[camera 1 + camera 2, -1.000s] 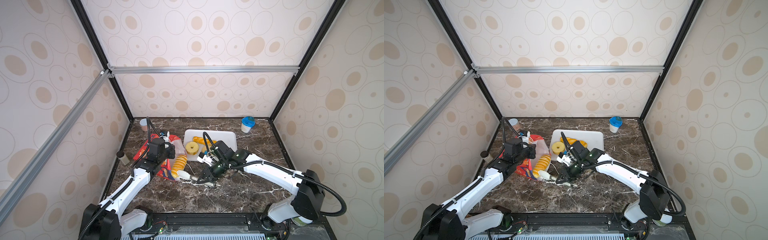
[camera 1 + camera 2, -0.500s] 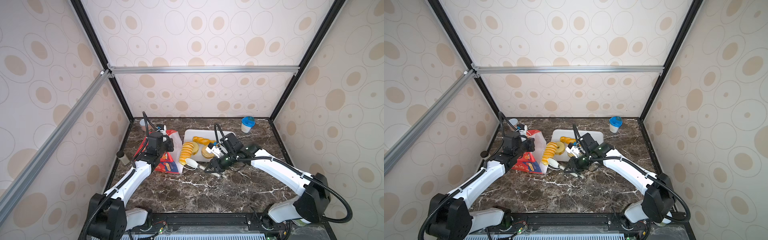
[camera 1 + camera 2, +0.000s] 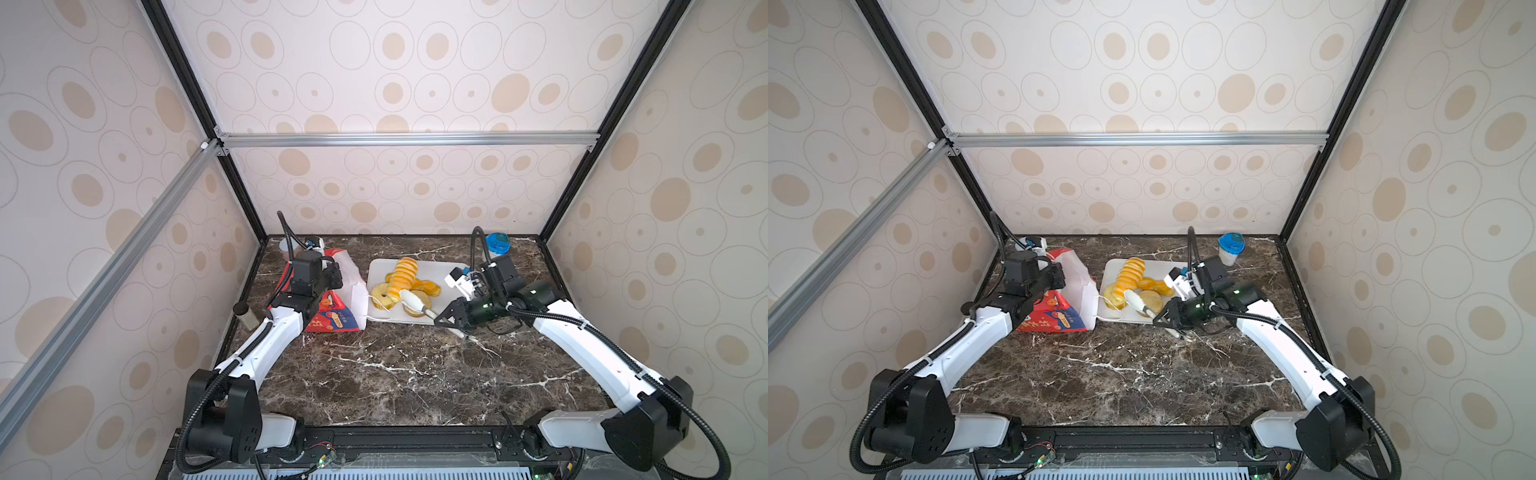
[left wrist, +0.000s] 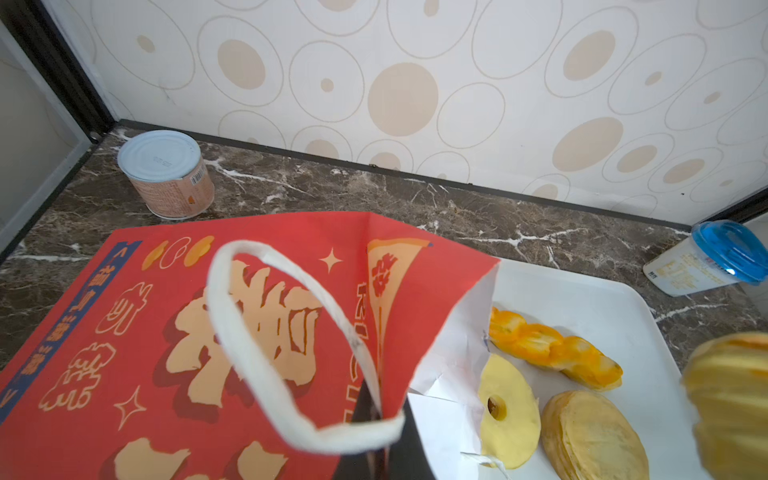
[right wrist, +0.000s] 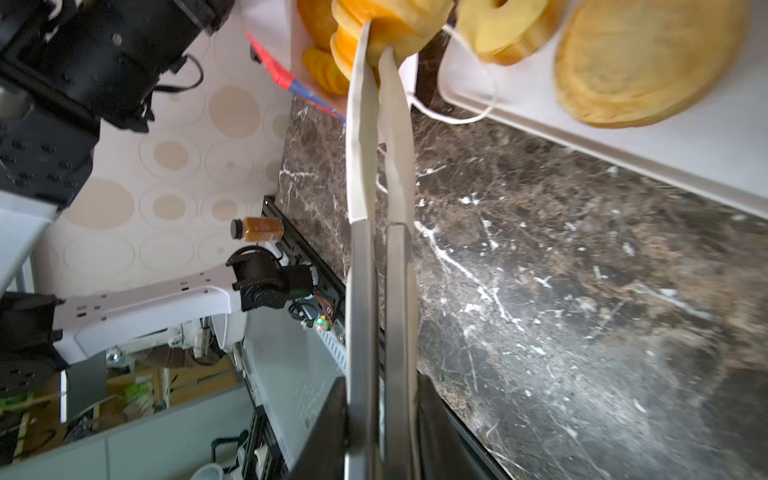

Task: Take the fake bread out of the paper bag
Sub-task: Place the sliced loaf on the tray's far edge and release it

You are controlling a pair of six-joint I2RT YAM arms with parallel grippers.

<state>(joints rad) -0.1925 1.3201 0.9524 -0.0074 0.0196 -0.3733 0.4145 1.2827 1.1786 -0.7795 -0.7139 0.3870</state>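
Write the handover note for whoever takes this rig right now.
The left gripper is shut, pinching the rim of the paper bag, which is tipped with its mouth toward the tray.
The right gripper is shut on the tongs, whose tips clamp the ridged loaf over the tray.
Done: ring, flat bun and twisted braid lie on the tray.
Left: set the loaf down; the bag's inside is hidden, so check it for more bread.
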